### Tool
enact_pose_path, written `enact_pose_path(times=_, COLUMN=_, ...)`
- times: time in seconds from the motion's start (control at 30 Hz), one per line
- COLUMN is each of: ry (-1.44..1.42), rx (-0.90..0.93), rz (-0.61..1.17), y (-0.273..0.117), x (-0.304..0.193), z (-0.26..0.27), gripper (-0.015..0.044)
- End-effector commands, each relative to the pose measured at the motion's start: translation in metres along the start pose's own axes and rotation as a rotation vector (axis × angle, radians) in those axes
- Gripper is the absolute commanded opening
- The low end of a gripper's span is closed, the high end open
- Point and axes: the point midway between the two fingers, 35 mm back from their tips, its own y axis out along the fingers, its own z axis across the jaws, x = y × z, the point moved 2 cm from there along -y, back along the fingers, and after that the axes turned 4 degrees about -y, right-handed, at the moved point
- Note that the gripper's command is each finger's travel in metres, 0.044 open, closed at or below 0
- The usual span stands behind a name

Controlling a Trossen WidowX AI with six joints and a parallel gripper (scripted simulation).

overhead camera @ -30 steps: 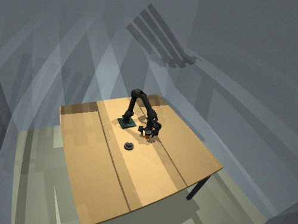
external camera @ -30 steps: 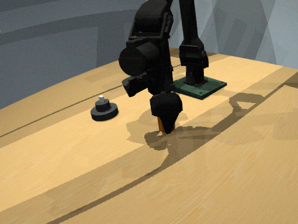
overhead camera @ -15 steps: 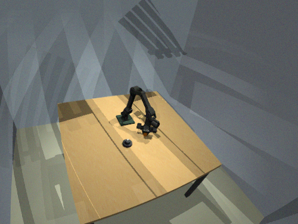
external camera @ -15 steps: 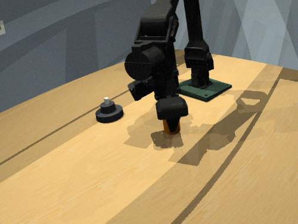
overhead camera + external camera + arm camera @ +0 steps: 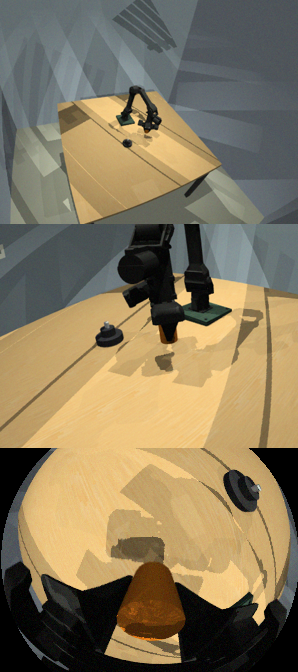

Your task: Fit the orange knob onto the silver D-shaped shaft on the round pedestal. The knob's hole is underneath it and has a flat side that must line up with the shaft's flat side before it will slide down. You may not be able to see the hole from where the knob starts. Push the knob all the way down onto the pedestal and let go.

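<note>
The orange knob point(image 5: 146, 131) point(image 5: 163, 336) point(image 5: 151, 608) is held between the fingers of my gripper point(image 5: 169, 336) point(image 5: 153, 583), which is shut on it. The knob hangs upright a little above the table, its shadow apart from it below; its underside and hole are hidden. The round dark pedestal point(image 5: 127, 143) point(image 5: 109, 341) point(image 5: 239, 492) stands on the table, left of the knob in the top and exterior views and at the upper right in the wrist view. Its silver shaft point(image 5: 106, 324) point(image 5: 258, 488) points up and is bare. I cannot make out the shaft's flat side.
The wooden table point(image 5: 98, 167) point(image 5: 134, 408) carries the arm's green base plate point(image 5: 121, 121) point(image 5: 222, 310), behind the gripper in the exterior view. Dark shadow bands and the arm's shadow cross the table top. The pedestal stands well apart from the base plate.
</note>
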Motion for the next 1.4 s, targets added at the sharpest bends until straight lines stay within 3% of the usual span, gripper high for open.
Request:
enact_pose_path(times=0.0, ry=-0.007, rx=0.009, rz=-0.004, y=-0.027, x=0.001, z=0.002, gripper=0.0000)
enact_pose_path(times=0.4, ry=-0.002, rx=0.005, rz=-0.001, y=-0.091, x=-0.005, z=-0.006, gripper=0.0000)
enact_pose_path(times=0.67, ry=-0.001, rx=0.021, rz=-0.002, y=-0.095, x=-0.004, z=-0.007, gripper=0.0000)
enact_pose_path(times=1.37, ry=0.001, rx=0.467, rz=-0.037, y=-0.133, x=0.006, z=-0.029, gripper=0.0000)
